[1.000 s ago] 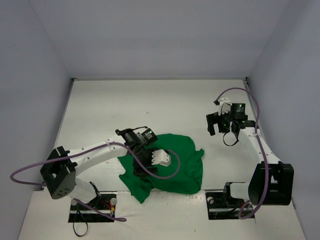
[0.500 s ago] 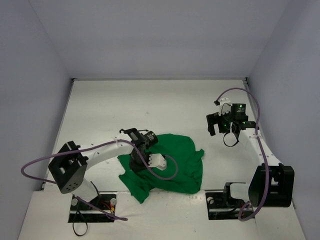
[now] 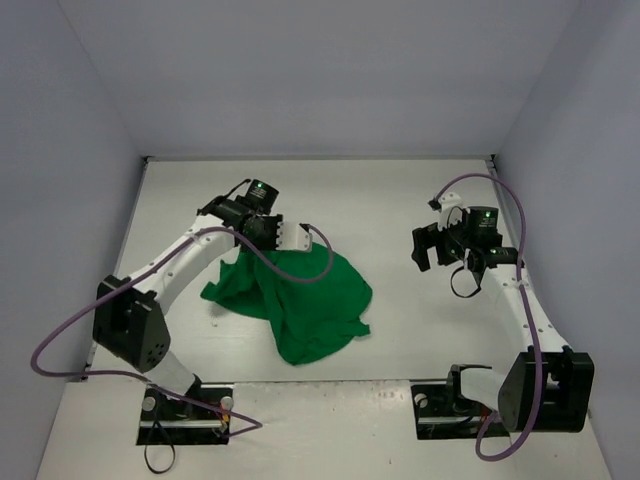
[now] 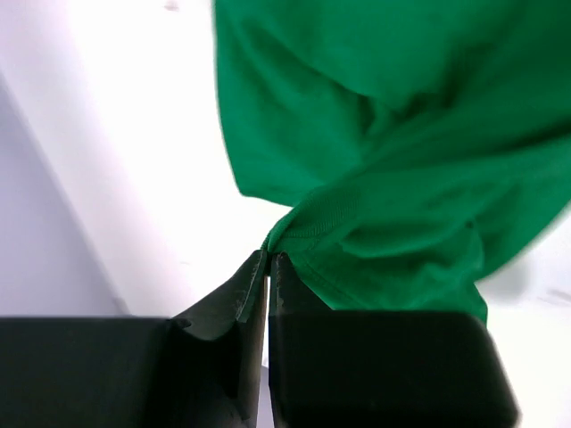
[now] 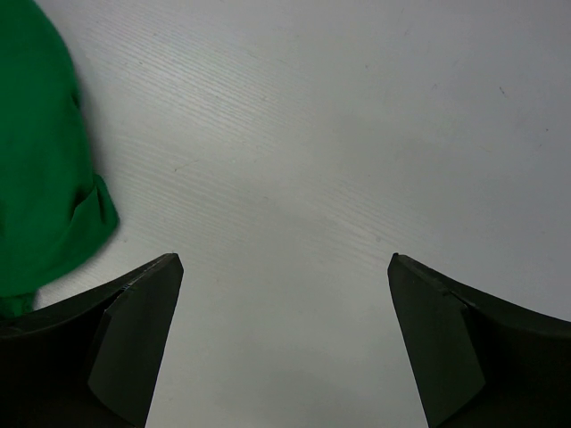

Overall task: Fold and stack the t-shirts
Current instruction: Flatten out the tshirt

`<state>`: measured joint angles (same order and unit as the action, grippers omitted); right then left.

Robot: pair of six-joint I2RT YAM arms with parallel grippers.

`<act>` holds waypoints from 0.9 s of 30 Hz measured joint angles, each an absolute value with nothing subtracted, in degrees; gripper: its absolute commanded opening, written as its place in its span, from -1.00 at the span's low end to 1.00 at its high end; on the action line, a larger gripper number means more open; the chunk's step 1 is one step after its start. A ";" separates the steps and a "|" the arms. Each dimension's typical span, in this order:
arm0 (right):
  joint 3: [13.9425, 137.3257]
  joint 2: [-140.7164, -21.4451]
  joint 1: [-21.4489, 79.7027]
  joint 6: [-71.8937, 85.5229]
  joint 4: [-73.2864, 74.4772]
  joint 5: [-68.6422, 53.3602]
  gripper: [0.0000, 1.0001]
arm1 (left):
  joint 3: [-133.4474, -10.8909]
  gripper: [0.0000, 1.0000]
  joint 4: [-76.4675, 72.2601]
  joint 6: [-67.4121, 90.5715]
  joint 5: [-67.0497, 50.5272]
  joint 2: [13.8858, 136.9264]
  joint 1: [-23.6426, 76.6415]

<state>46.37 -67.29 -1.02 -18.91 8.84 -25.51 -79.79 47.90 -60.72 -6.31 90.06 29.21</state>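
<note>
The t-shirt [image 3: 305, 300] sits left of the middle of the worktop [image 3: 400, 190]. Its near part is crumpled on the surface in a wrinkled, bright-green heap. From there the cloth rises in a drape toward the far left, with one edge gathered up to a point. The left jaws are pressed together on that point. In the wrist view a ribbed hem of the t-shirt [image 4: 303, 223] is pinched between them with barely a gap, and the rest hangs below in loose folds. At much the same depth, well to the right, the right jaws stand wide apart over bare worktop, holding and touching nothing. Only a rounded green edge shows at the left of their view.
</note>
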 measured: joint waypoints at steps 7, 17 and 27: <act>45.78 -65.78 -1.02 -19.51 9.26 -26.57 0.97 | -90.38 -1.00 32.52 -70.06 -2.59 111.32 22.94; 45.78 -64.71 -1.02 -19.62 9.28 -27.99 0.97 | -97.31 0.12 17.45 -68.59 4.56 118.45 14.60; 45.77 -64.69 -1.02 -19.56 9.31 -31.13 0.96 | -96.17 0.56 30.63 -54.71 -13.45 95.85 13.48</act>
<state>45.77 -64.69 -1.02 -19.56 9.31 -31.13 -96.17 30.63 -54.71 -13.45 95.85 13.48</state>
